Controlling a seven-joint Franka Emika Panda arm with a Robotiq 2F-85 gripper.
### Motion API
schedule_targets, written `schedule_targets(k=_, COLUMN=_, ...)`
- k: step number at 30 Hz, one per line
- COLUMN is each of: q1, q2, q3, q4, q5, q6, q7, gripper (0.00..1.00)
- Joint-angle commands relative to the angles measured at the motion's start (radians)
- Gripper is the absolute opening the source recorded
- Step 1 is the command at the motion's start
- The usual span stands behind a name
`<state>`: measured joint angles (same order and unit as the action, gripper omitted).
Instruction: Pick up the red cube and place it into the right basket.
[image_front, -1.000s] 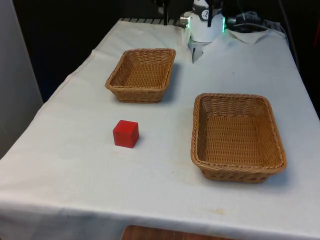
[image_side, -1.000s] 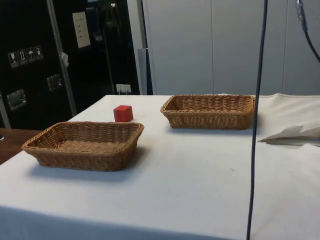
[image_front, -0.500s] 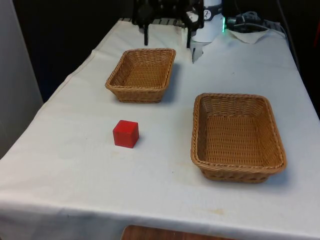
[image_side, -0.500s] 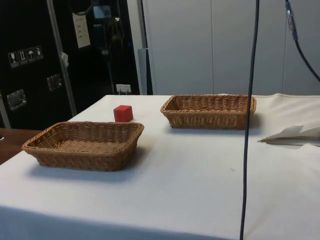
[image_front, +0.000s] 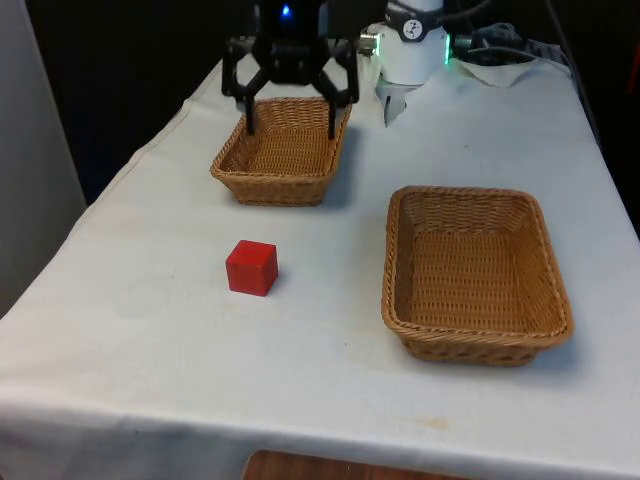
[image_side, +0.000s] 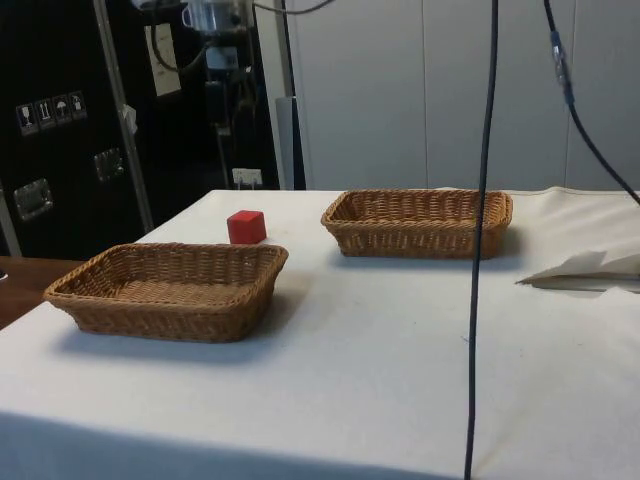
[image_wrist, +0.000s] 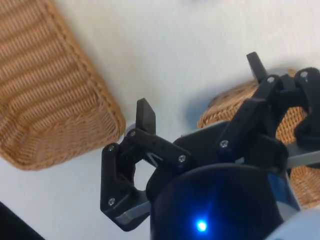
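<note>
Two wicker baskets and one red cube (image_front: 251, 267) are set on the worktop (image_front: 160, 340), which is covered by a white cloth. The red cube is seen resting on the cloth toward the edge at the front view's left, apart from both baskets and nearer the camera-side edge than the far basket (image_front: 283, 150). The far basket is placed toward the robot's end of the worktop, near the same edge. The near basket (image_front: 474, 272) is located toward the opposite edge, at the front view's right, and nothing is held in it. The claw (image_front: 290, 118) is shown hanging high above the cloth, on the front camera's side of the far basket, its two fingers (image_front: 248, 112) spread wide apart and pointed downward, with nothing gripped between them. In the wrist view the fingers (image_wrist: 145, 116) are likewise seen parted, with white cloth and basket rims beneath. In the side view the cube (image_side: 246, 227) is seen beyond the near basket (image_side: 170, 289).
</note>
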<state>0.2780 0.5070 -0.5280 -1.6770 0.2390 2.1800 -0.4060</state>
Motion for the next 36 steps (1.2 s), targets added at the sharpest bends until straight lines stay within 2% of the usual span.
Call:
schedule_targets(k=1, q1=-0.012, q2=0.014, q3=0.007, q4=0.008, q5=0.016, q6=0.008, q7=-0.015, gripper=1.00)
schedule_targets(k=2, q1=-0.014, q2=0.032, q3=0.000, q4=0.012, q5=0.036, q6=0.020, q7=-0.031, gripper=1.00)
schedule_targets(k=3, q1=-0.004, q2=0.028, q3=-0.010, q4=0.004, q5=0.032, q6=0.022, q7=-0.027, gripper=1.00)
schedule_targets(k=4, q1=-0.015, q2=0.041, q3=-0.003, q4=0.014, q5=0.045, q6=0.025, q7=-0.038, gripper=1.00)
schedule_targets(k=5, q1=-0.016, q2=0.050, q3=-0.005, q4=0.017, q5=0.054, q6=0.031, q7=-0.043, gripper=1.00)
schedule_targets(k=10, q1=-0.015, q2=0.099, q3=-0.013, q4=0.037, q5=0.096, q6=0.055, q7=-0.052, gripper=1.00)
schedule_targets(k=11, q1=-0.009, q2=0.089, q3=-0.018, q4=0.027, q5=0.088, q6=0.053, q7=-0.053, gripper=1.00)
schedule_targets(k=12, q1=-0.014, q2=0.106, q3=-0.013, q4=0.041, q5=0.100, q6=0.057, q7=-0.050, gripper=1.00)
schedule_targets(k=18, q1=-0.016, q2=0.162, q3=-0.014, q4=0.078, q5=0.128, q6=0.071, q7=-0.034, gripper=1.00)
schedule_targets(k=19, q1=-0.011, q2=0.153, q3=-0.019, q4=0.071, q5=0.121, q6=0.065, q7=-0.036, gripper=1.00)
schedule_targets(k=20, q1=-0.016, q2=0.168, q3=-0.015, q4=0.082, q5=0.131, q6=0.072, q7=-0.033, gripper=1.00)
schedule_targets(k=29, q1=-0.011, q2=0.177, q3=-0.021, q4=0.083, q5=0.135, q6=0.080, q7=-0.032, gripper=1.00)
schedule_targets(k=36, q1=-0.016, q2=0.185, q3=-0.018, q4=0.088, q5=0.140, q6=0.083, q7=-0.033, gripper=1.00)
